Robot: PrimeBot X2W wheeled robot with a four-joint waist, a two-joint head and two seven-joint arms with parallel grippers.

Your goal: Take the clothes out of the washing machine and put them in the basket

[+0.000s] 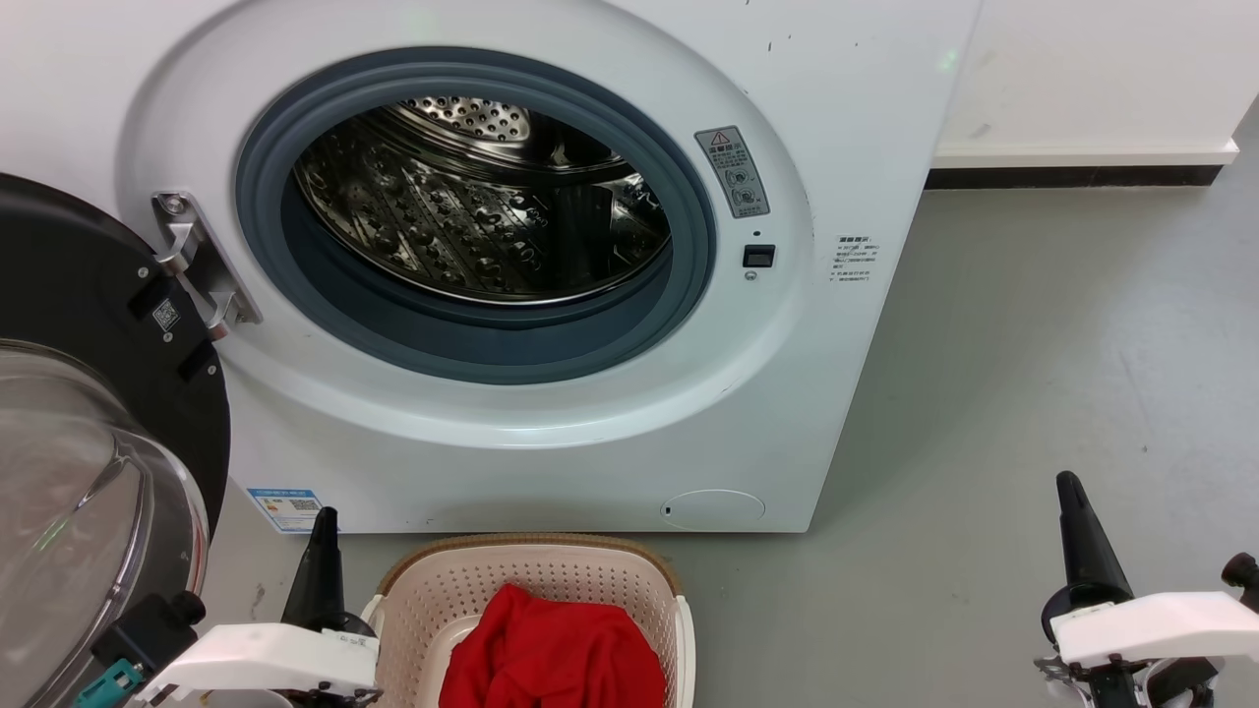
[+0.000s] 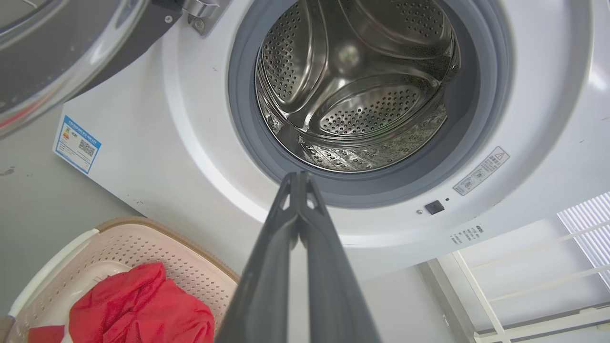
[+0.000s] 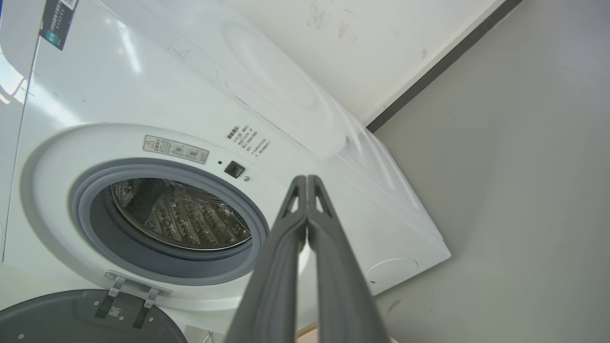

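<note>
Black-rimmed door (image 1: 69, 285) beside basket (image 1: 531, 580)

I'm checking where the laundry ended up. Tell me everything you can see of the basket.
The basket is a cream plastic oblong tub with perforated walls, a brown woven-look rim and pale side handles. It stands upright on the grey floor, close in front of the washing machine, its near end cut off by the head view's bottom edge. Red clothes lie heaped inside it.
</note>
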